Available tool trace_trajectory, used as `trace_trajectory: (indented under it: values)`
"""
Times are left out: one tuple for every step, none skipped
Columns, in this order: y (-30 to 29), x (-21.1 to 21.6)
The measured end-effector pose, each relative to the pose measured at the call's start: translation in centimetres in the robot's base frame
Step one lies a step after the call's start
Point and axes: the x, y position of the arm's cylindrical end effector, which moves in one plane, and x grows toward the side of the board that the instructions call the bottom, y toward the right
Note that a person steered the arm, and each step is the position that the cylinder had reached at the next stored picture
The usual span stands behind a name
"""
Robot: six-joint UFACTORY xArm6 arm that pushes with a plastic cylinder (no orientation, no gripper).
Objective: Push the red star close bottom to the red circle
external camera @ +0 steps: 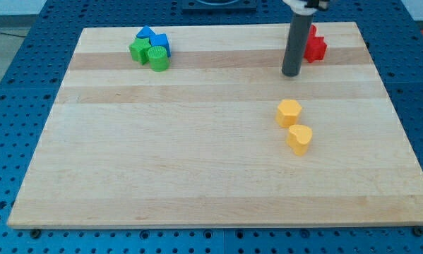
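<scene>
Red blocks (314,45) sit at the view's top right of the wooden board (197,162), partly hidden behind my rod. I cannot tell the red star from the red circle there. My tip (291,73) rests on the board just below and left of the red blocks, close to them. Whether it touches them I cannot tell.
A yellow hexagon block (289,112) and a yellow heart block (300,138) lie below my tip, right of centre. At the top left a blue block (153,39), a green star block (139,50) and a green cylinder (158,58) cluster together.
</scene>
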Motion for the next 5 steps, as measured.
trace_trajectory:
  values:
    - [5.3,0.3]
    - [10.0,-0.7]
    - [10.0,-0.7]
    - [11.2,-1.3]
    - [12.1,-3.6]
